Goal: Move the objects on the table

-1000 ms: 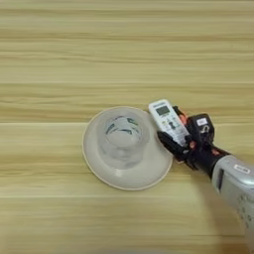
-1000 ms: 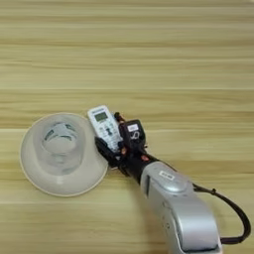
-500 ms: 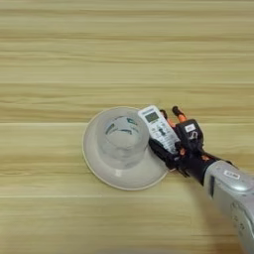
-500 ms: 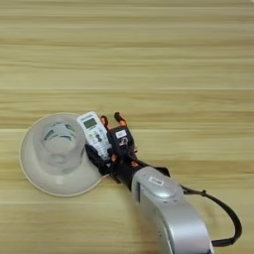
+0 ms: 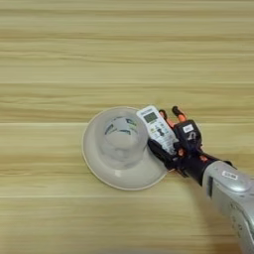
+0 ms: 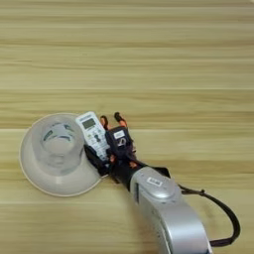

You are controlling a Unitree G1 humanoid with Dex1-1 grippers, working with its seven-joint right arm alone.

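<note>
While the task names no goal, I judge progress only from how the things lie now, reading from my left to my right.

1. Roll of clear tape: it lies flat on a pale round saucer (image 5: 99, 168), well left of my arm. Nothing grips it. I judge it as not yet handled.

2. Remote (image 5: 158, 129): its screen end points up and away from me, and its left edge overlaps the saucer rim just beside the tape. Its lower end lies between my two black fingers.

3. Right gripper (image 5: 171, 149): one finger (image 6: 94, 158) sits on the left side of the remote, the other finger (image 6: 119, 139) on its right side. I read the gripper as closed partway around the remote and holding it; whether the remote is lifted clear of the table or resting on the saucer rim, I cannot tell.

4. Orange tips: only the two tips show, just beyond my right finger and beside the remote. The rest is hidden, so I cannot tell whether they are part of my own hand or of something else, or whether anything there is touched; only the remote is in the grasp.

5. Table (image 5: 59, 54): the wood is bare wherever the views reach.

Status: one object is in hand, two remain.

Obstructions: tape and saucer lie close on the left of the remote, the two orange tips close on its right. Any travel to the left risks nudging one of them; a lift looks safer to me
</note>
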